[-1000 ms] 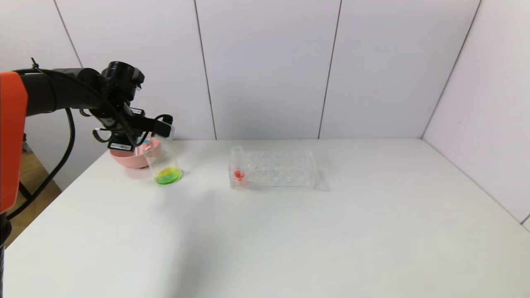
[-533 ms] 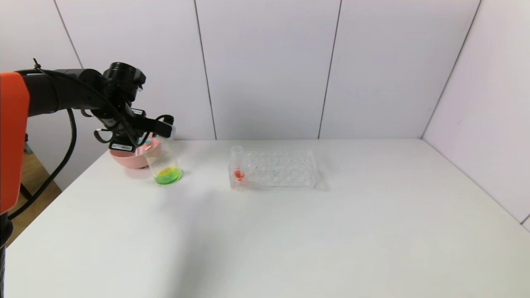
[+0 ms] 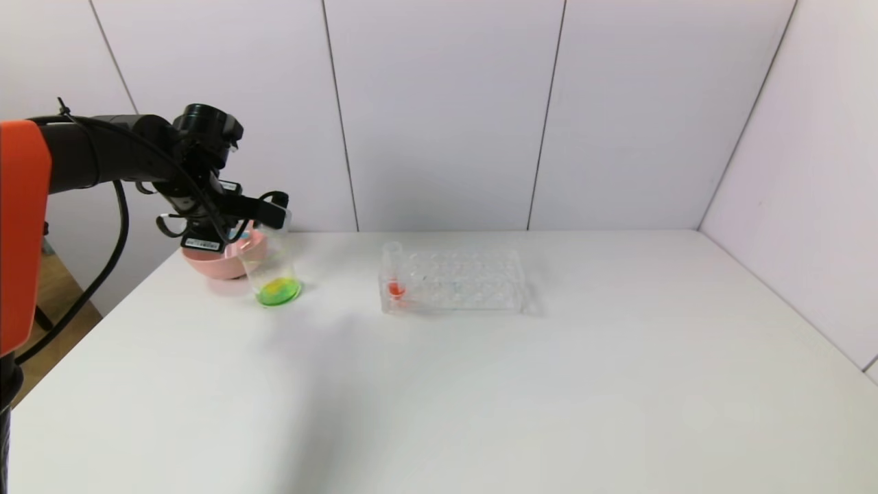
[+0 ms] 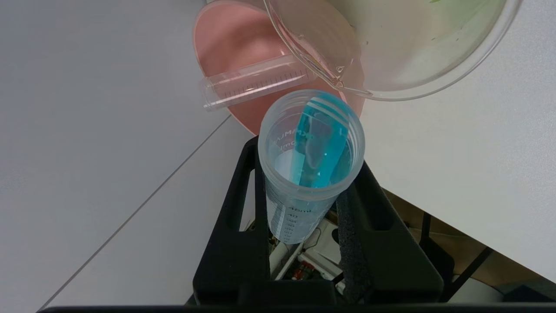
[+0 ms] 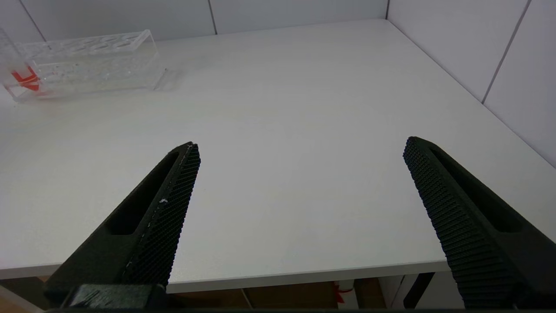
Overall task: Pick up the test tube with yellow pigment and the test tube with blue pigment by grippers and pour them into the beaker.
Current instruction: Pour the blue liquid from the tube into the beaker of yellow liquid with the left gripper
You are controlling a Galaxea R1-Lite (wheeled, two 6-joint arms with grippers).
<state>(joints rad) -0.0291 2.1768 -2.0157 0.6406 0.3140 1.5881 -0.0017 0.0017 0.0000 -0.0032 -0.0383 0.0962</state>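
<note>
Beaker (image 3: 271,267), head view: it stands on the white table (image 3: 480,384) with green liquid at its bottom, its rim just below the left gripper (image 3: 271,209), which is tipped over it; a pink bowl (image 3: 212,264) sits to the left of the beaker, slightly behind it, and a clear tube rack (image 3: 453,280) holding a red-liquid tube (image 3: 394,274) stands well apart from the fingers. Left wrist view: the left gripper (image 4: 306,182) is clamped on the test tube with blue pigment (image 4: 310,156), whose open mouth projects beyond the fingertips, blue liquid streaking its inner wall; the beaker rim (image 4: 391,78) lies just past that mouth, and an emptied graduated tube (image 4: 256,84) lies in the pink bowl (image 4: 226,43) beyond. Right wrist view: the right gripper (image 5: 302,161) has its fingers (image 5: 173,195) spread wide with nothing between them, above the table edge, the rack (image 5: 87,65) far off.
</note>
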